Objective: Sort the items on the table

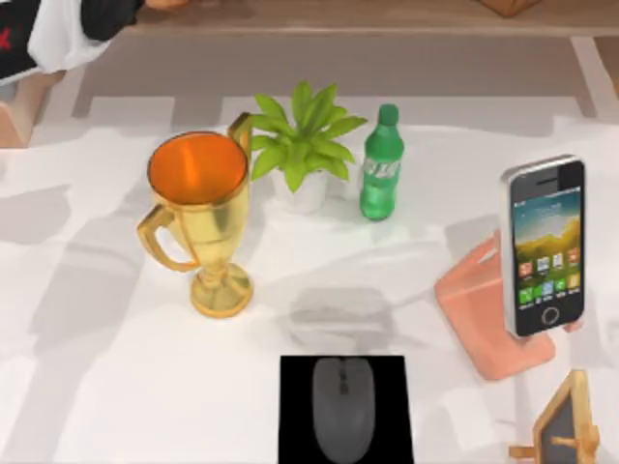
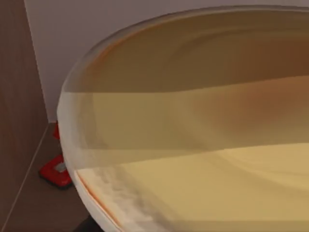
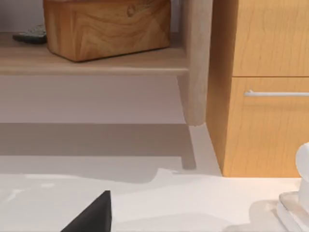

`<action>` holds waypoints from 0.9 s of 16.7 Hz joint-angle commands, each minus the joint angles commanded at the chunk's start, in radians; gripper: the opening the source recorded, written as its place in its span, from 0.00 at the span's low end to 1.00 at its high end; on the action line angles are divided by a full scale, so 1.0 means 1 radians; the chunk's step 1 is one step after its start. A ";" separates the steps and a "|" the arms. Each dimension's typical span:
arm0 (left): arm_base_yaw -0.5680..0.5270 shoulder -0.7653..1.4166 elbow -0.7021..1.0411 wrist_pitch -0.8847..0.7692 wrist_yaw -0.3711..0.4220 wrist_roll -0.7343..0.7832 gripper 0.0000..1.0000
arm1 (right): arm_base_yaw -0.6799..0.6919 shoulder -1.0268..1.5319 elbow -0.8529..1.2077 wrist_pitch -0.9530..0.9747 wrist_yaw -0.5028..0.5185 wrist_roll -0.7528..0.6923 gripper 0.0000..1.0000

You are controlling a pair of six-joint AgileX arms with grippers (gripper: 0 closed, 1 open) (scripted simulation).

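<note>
I took the cup (image 1: pixel 198 208) as my landmark. It stood upright toward the left of the table (image 1: pixel 116 387), a gold trophy shape with two handles and an orange inside. My left wrist camera sat away from it, close against something else, with a curved pale rim and yellowish surface (image 2: pixel 193 121) sweeping across the frame.

Just right of the cup, toward the far edge, a potted plant (image 1: pixel 305 135) nearly brushed the cup's rear handle, and a green bottle (image 1: pixel 381 169) stood upright just right of the plant. The mouse (image 1: pixel 342 406) lay to the cup's right and nearer me, centred on a black mat (image 1: pixel 295 387) that ran off the near edge. The phone (image 1: pixel 545 246) was well apart from the cup, at the right side, propped with its screen toward me on a pink stand (image 1: pixel 479 309). A small wooden easel (image 1: pixel 566 425) stood at the near right corner, close to the stand.

Open room lay left of and in front of the cup — bare white top out to the left edge — and in a band between the cup's foot and the stand.

The right wrist camera showed bare table (image 3: pixel 193 203), a shelf (image 3: pixel 96 63) carrying a wooden box (image 3: pixel 106 26), and a cabinet (image 3: pixel 260 121). A black wedge (image 3: pixel 94 215) at the frame's lower edge I could not identify.

Whether either arm's grip was released or clenched — I could not tell.
</note>
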 joint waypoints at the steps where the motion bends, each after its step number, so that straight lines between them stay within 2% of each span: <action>1: 0.000 0.002 0.001 0.000 0.000 0.000 0.00 | 0.000 0.000 0.000 0.000 0.000 0.000 1.00; 4: 0.000 0.002 0.001 0.000 0.000 0.000 0.00 | 0.000 0.000 0.000 0.000 0.000 0.000 1.00; 15: 0.000 0.002 0.001 0.000 0.000 0.000 0.83 | 0.000 0.000 0.000 0.000 0.000 0.000 1.00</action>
